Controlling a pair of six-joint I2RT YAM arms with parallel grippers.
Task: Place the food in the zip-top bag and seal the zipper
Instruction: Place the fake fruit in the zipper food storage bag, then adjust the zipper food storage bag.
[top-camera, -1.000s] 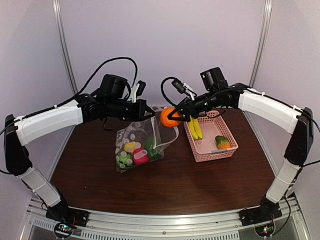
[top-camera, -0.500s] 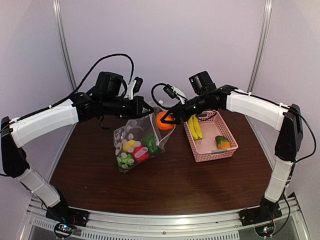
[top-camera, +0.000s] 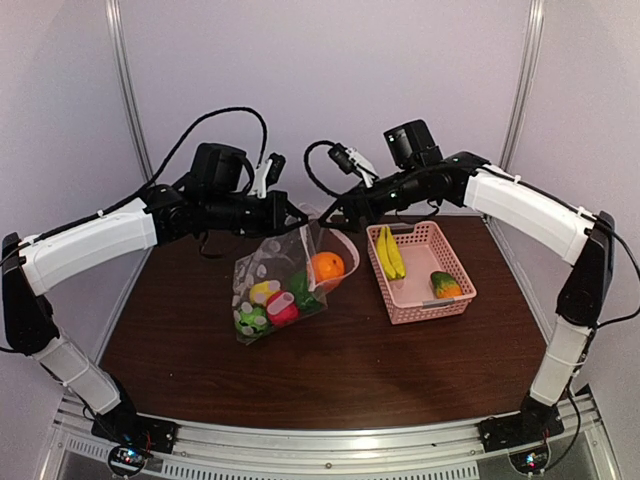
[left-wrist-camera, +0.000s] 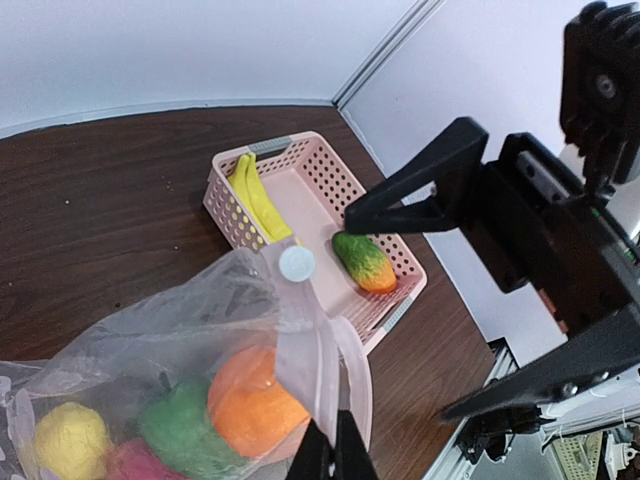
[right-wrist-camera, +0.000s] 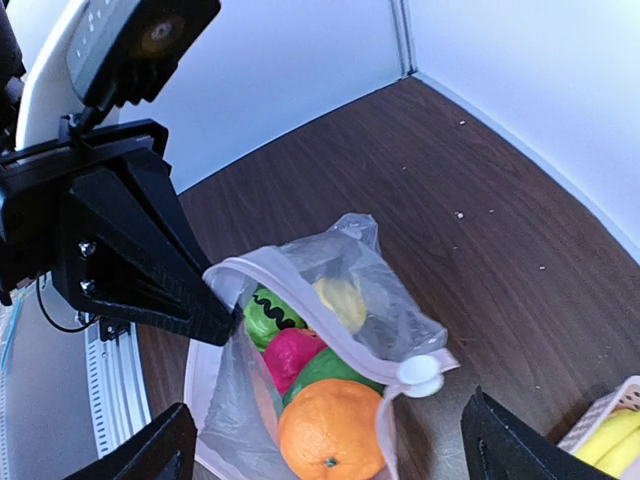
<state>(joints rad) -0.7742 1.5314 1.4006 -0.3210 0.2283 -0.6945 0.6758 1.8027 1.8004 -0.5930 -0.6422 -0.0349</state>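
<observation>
The clear crinkly zip-top bag (left-wrist-camera: 200, 330) is cut off by the left wrist view's bottom edge, and with it the round yellow toy (left-wrist-camera: 68, 440) and the red-pink fruit (left-wrist-camera: 135, 465). Of the left gripper (left-wrist-camera: 330, 440) only the fingertips are shown. The green toy pepper (left-wrist-camera: 180, 425) is half hidden behind the round orange fruit (left-wrist-camera: 255, 400). In the right wrist view the yellow banana bunch (right-wrist-camera: 618, 440) and the pink latticed basket (right-wrist-camera: 578, 430) are clipped at the corner, and the dark-green striped ball (right-wrist-camera: 272, 310) seems partly covered.
</observation>
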